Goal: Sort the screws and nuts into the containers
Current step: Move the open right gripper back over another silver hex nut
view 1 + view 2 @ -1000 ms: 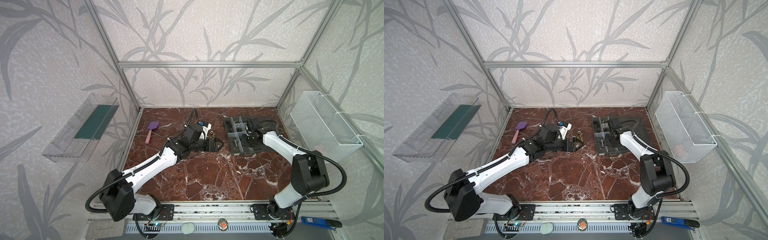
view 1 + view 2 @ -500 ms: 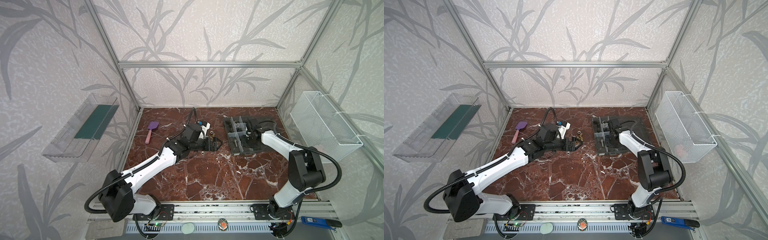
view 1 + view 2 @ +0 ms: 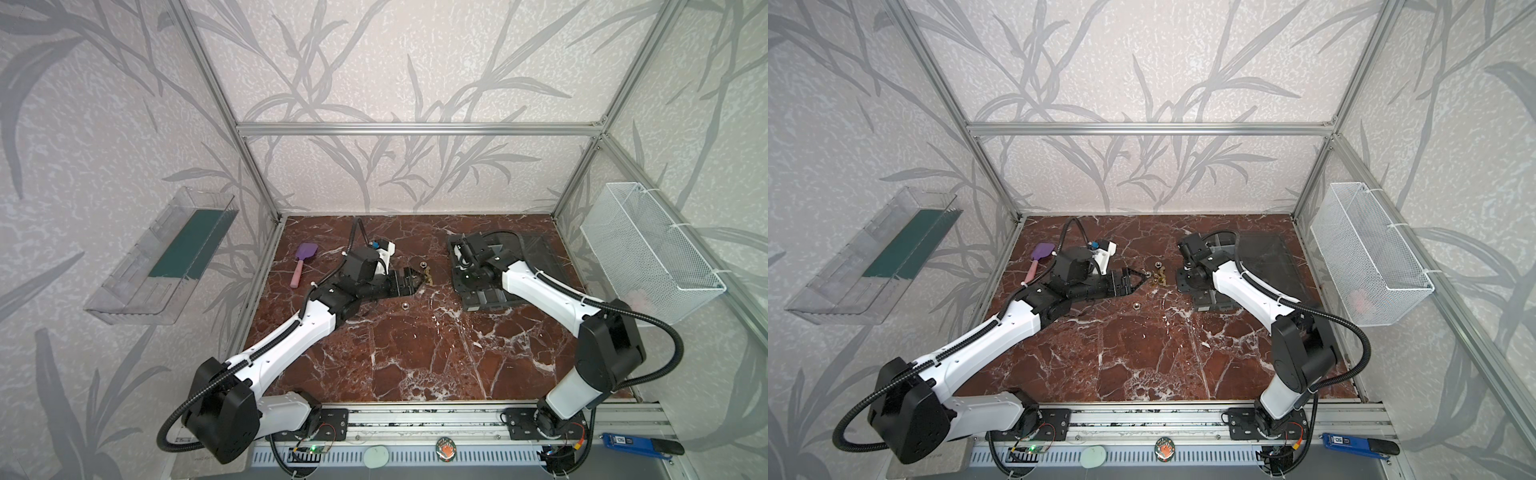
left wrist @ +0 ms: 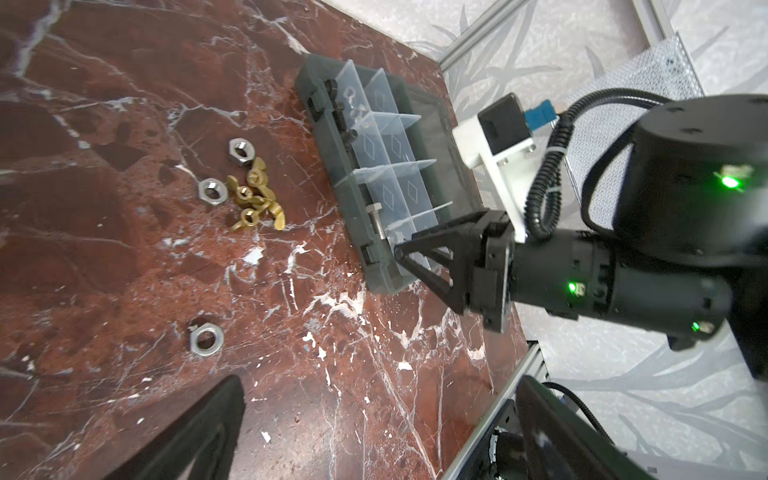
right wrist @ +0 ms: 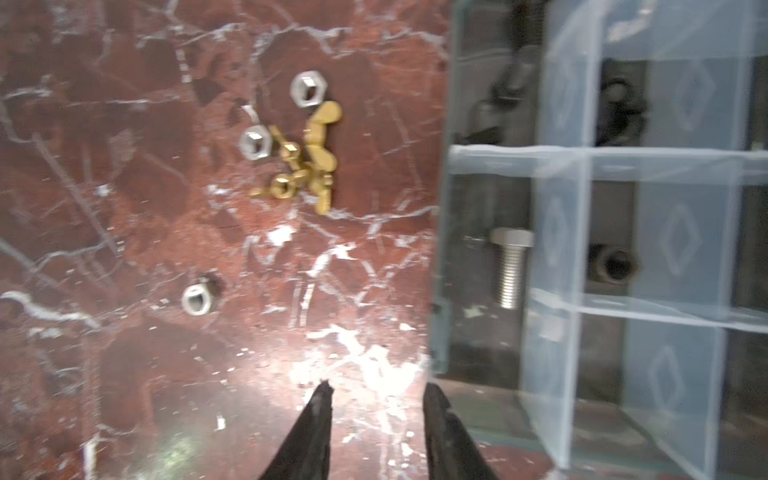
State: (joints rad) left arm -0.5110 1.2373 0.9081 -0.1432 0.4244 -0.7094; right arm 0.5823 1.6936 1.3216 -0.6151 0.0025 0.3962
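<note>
Right jaws parted, empty, left jaws wide

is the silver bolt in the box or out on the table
In the box. The silver bolt lies flat in an edge compartment, between clear dividers.

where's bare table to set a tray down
The middle of the near half of the red-brown marble tabletop, on the camera's side of the lone silver hex nut, is bare. Crowded: the strip between the left gripper and the grey plastic organizer box, with brass wing nuts and silver nuts.
</note>
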